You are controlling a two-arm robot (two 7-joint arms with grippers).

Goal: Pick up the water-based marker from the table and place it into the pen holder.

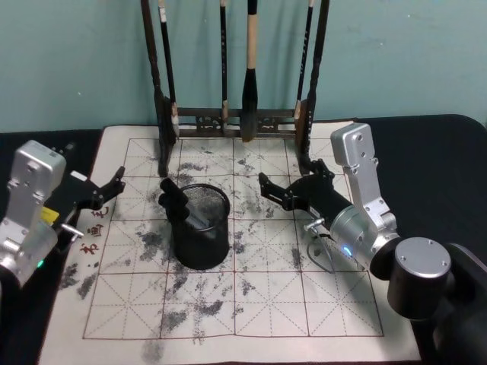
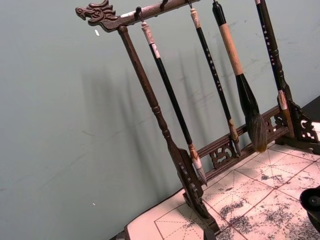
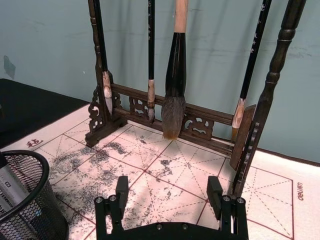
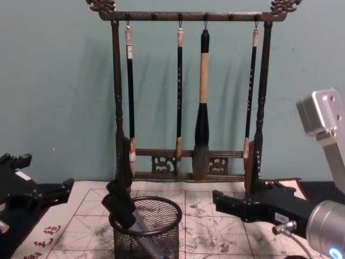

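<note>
Head view: the pen holder stands mid-mat with the water-based marker inside, its black cap leaning over the left rim. The right gripper hovers just right of the holder, fingers spread and empty, bare mat between them. The left gripper sits parted at the mat's left edge. The brush rack lines the far edge.

The frame's left edge cuts off the marker's cap end in my right wrist view. Brush rack top cut off in head view.
</note>
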